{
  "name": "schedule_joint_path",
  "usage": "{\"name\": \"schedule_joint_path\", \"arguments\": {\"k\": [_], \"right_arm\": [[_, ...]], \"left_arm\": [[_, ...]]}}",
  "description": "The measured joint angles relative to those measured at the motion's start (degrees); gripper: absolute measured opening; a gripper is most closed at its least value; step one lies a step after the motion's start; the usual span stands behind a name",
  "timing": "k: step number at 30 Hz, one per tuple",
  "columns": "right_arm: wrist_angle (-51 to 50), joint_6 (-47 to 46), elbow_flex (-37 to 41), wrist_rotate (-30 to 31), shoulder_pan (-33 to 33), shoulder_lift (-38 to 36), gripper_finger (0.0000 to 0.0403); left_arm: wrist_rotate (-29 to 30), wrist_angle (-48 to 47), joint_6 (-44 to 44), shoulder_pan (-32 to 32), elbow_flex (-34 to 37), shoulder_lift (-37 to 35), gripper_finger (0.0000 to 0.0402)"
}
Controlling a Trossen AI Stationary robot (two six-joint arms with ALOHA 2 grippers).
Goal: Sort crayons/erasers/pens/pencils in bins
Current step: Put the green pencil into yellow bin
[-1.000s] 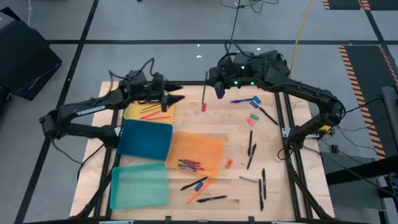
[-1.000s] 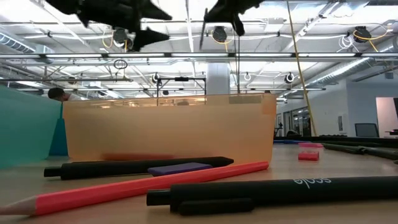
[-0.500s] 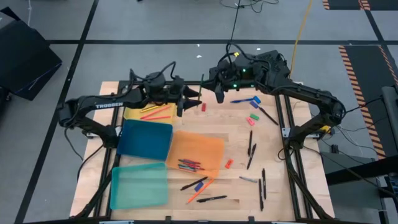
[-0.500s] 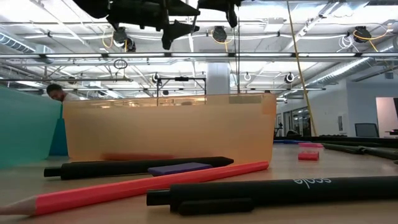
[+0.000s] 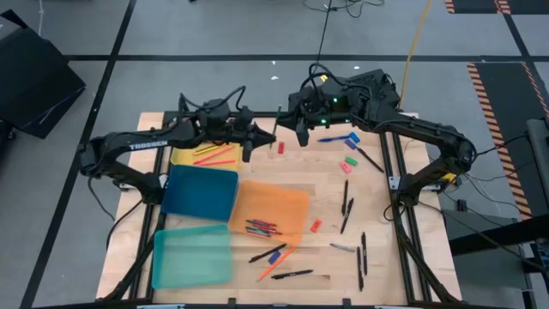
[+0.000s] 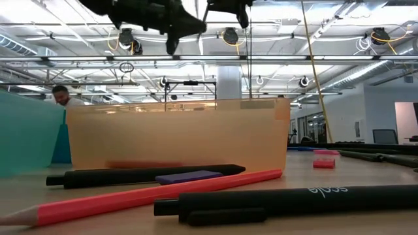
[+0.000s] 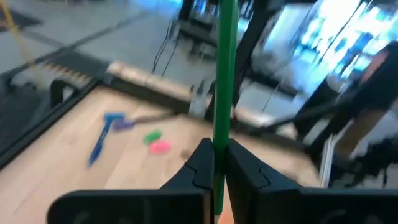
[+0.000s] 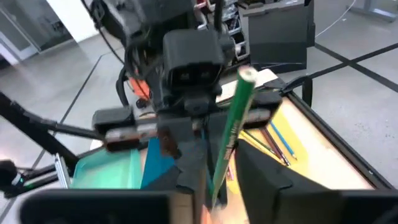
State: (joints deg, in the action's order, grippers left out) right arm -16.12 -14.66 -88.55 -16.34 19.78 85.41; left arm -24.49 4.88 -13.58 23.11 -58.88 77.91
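Above the table's far middle, the left gripper has swung over from the yellow bin and now pinches the green pencil beside the right gripper, probably a handover. The right one is opening to let go of it. The teal bin and blue bin look empty, the yellow one holds pencils, and the orange bin holds a few sticks.
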Motion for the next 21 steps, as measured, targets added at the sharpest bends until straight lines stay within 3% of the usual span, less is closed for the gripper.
{"name": "schedule_joint_path", "arguments": {"k": [2, 6, 11, 15, 21], "right_arm": [[-1.95, 0.7, 0.0, -0.26, -0.1, -0.65, 0.0104], [-10.81, 1.34, -0.2, 0.58, -0.19, -2.31, 0.0153], [-25.55, 4.76, -0.09, 9.87, -3.32, -2.67, 0.0182], [-33.21, 5.21, -0.09, 16.14, -7.35, -2.22, 0.0184], [-36.11, 2.98, -0.02, 19.44, -12.16, -2.16, 0.0185]], "left_arm": [[2.38, -11.24, 4.87, 0.83, -3.03, -1.61, 0.0018], [14.65, -42.16, 17.97, 2.85, -11.75, -3.8, 0.0018], [32.58, -68.38, 25.75, 6.43, -14.09, -3.74, 0.0018], [37.59, -71.52, 27.77, 9.07, -6.78, -3.76, 0.002], [41.13, -65.68, 29.96, 11.73, 6.46, -0.49, 0.0022]]}}
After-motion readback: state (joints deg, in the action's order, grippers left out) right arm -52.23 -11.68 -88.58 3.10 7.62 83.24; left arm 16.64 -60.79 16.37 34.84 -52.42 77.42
